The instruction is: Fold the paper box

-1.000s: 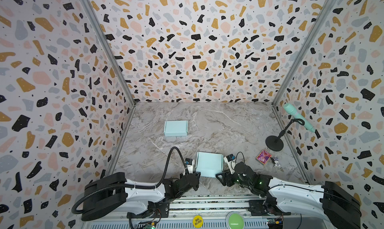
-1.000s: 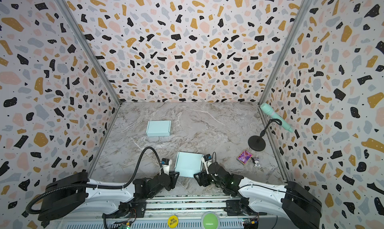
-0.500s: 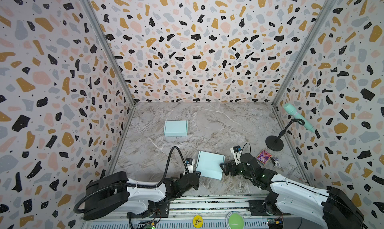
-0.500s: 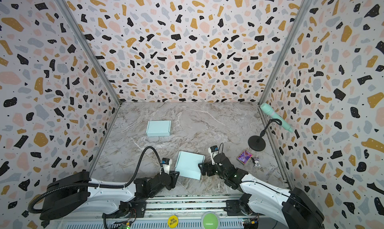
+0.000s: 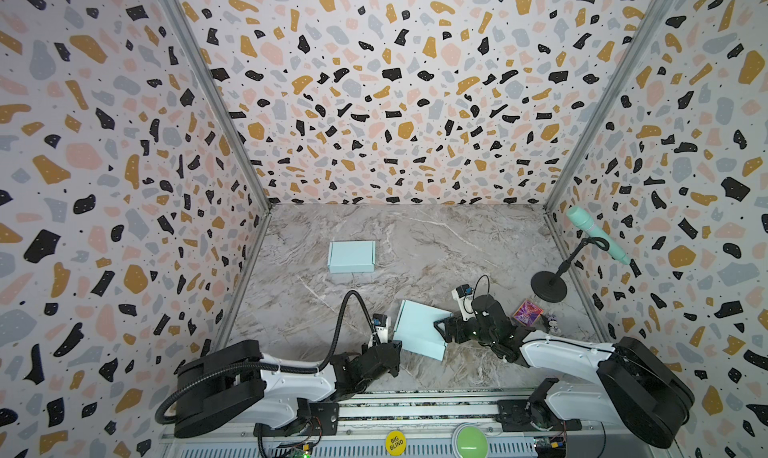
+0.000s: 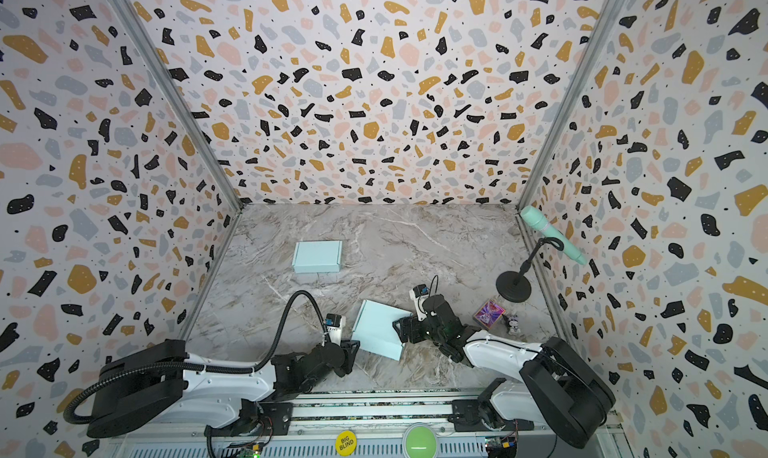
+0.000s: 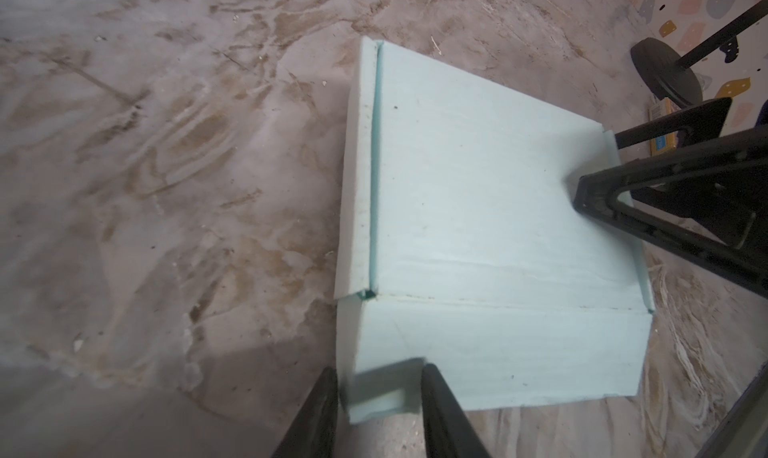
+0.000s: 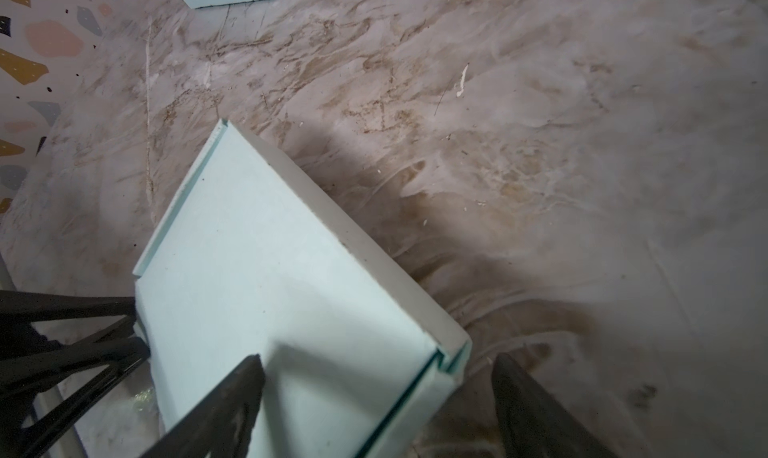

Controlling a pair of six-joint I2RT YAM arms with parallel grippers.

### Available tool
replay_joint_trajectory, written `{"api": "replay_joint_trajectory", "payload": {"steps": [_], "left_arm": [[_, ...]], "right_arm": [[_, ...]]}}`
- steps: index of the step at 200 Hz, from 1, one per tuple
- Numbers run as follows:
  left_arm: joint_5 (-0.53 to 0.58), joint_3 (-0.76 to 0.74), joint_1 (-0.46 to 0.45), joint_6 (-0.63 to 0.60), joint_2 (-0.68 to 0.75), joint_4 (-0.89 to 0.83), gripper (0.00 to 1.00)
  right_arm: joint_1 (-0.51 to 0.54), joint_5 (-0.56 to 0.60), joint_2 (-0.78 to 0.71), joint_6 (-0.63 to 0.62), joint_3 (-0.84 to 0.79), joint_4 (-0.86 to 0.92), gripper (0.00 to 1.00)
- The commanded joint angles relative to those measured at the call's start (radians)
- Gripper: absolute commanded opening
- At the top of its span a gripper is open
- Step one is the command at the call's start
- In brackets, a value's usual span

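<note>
My right gripper (image 5: 441, 328) has swung from the paper box's (image 5: 419, 329) near edge to its right side, and the box has twisted clockwise. Those jaws stand wide: 1 finger on the lid (image 7: 478, 177), 1 off the corner. My left gripper (image 5: 394, 344) is part open around the near left corner. The lid looks down, so I judge only tucking remains. The box lies front centre, skewed, front wall toward me. It looks nearly square, so no clear long axis.
</note>
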State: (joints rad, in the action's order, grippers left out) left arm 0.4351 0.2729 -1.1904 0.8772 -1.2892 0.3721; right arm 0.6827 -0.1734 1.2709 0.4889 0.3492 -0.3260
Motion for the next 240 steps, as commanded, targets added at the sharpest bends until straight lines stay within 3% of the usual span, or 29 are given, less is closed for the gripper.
{"api": "replay_joint_trajectory", "payload": {"steps": [1, 72, 150, 203, 240], "left_arm": [[0.027, 0.016, 0.011, -0.024, -0.024, 0.029, 0.35], [0.03, 0.035, 0.039, -0.066, -0.131, 0.101, 0.37], [-0.012, 0.098, 0.066, -0.102, -0.24, 0.125, 0.38], [-0.039, 0.001, 0.066, -0.072, -0.109, 0.12, 0.39], [-0.08, -0.09, 0.066, -0.046, 0.034, 0.086, 0.4]], "right_arm": [[-0.004, -0.026, 0.013, -0.013, 0.018, -0.036, 0.84], [-0.007, -0.07, 0.058, -0.003, -0.005, -0.077, 0.73], [-0.007, -0.095, 0.078, 0.011, -0.029, -0.106, 0.7], [-0.007, -0.075, 0.001, 0.004, -0.017, -0.039, 0.7], [-0.008, -0.043, -0.078, 0.006, -0.006, 0.028, 0.83]]}}
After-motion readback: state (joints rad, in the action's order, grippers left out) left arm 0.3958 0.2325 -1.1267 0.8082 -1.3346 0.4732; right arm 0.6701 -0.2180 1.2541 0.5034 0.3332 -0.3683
